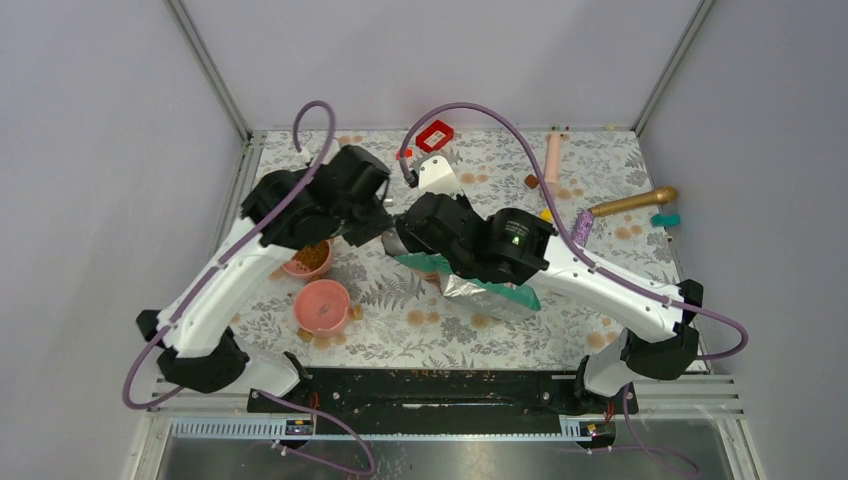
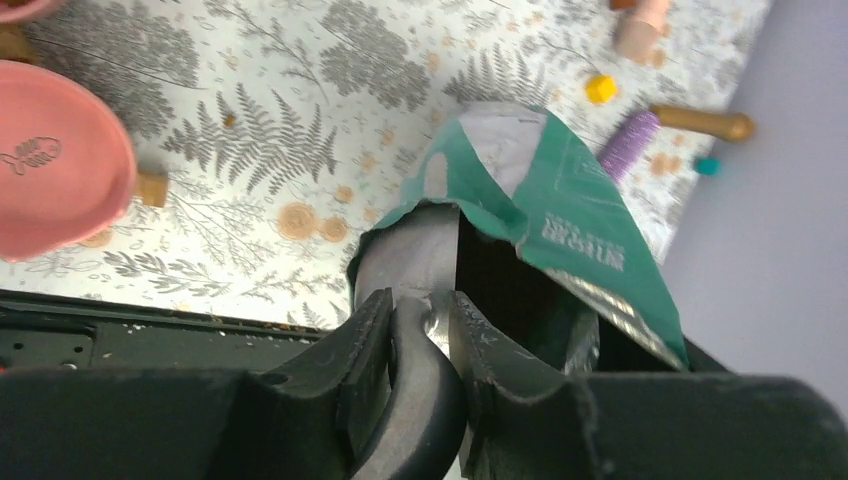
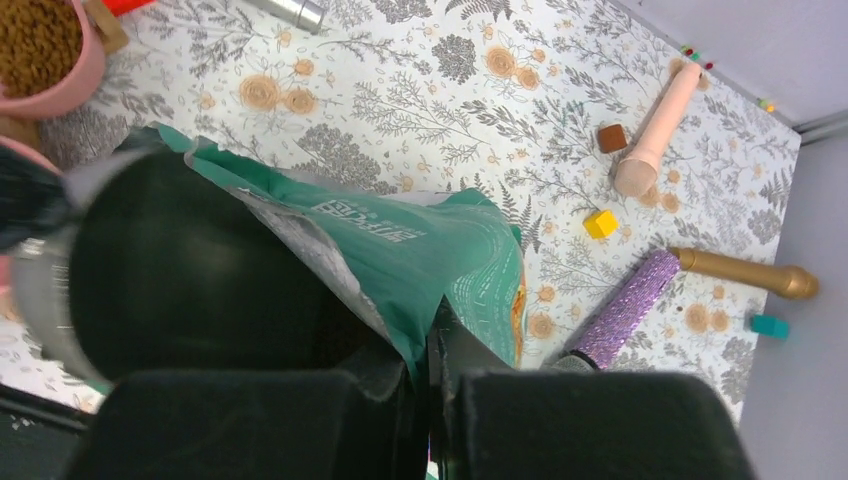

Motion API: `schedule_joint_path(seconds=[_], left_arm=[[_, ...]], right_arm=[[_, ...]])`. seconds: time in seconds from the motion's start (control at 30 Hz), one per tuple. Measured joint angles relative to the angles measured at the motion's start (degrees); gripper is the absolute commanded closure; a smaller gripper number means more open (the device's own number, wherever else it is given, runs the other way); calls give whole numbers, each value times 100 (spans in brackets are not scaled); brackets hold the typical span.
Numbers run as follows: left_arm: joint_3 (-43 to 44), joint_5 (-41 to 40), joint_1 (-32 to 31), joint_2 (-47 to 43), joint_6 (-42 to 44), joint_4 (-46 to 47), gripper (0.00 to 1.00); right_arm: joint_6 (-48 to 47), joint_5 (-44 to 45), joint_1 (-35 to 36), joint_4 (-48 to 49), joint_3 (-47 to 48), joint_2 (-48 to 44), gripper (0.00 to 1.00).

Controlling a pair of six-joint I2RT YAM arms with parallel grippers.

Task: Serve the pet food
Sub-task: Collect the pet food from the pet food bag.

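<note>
The teal-green and white pouch (image 1: 487,291) is held up above mid-table with its mouth held open. My right gripper (image 3: 428,340) is shut on the pouch's (image 3: 420,250) upper edge. My left gripper (image 2: 418,300) is shut on the grey handle of a metal scoop (image 2: 410,255) that reaches into the pouch's (image 2: 560,195) mouth. The scoop's cup (image 3: 190,270) looks dark and blurred in the right wrist view; I see no pellets in it. Brown kibble (image 1: 312,258) fills one pink bowl (image 3: 85,70). A second pink bowl (image 1: 322,305) stands nearer, holding no kibble that I can see. Both grippers (image 1: 383,226) (image 1: 420,235) meet at the pouch's mouth.
A red object (image 1: 435,134) lies at the back. A pink cylinder (image 1: 552,157), a gold rod (image 1: 632,203), a purple glitter stick (image 1: 582,228), a teal block (image 1: 666,219), a yellow block (image 3: 600,223) and a brown block (image 3: 612,137) lie at the right.
</note>
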Motion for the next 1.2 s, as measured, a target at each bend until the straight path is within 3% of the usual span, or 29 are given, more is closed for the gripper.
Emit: schedule_joint_path(seconds=[0.13,0.37,0.43,0.6,0.77,1.07,1.2], left_arm=[[262,-468,-251,717,-162,-321,100],[166,-820,-275,1281,-247,-439,100],[-337,-824,-273,1231,-282,-68,100],[-2245,-704,-258,417,79,1731,100],[-4068,243,-35,-750,509,3569,100],[-5418,855,-4,-1731,-70,5023,100],[-5853,841,9,-2437,-387,5257,100]], right_arm=[[448,240,66,424,-282,-24,100],[1392,-31,-37,3045,-2371,-883,100],[1436,-28,-37,3467,-2691,-1049,100],[1215,-343,48,3989,-3185,-1209,100],[1150,-752,50,3978,-3309,-1322,100],[1239,-817,63,3963,-3626,-1598,100],[1235,-787,76,3803,-3626,-1720,100]])
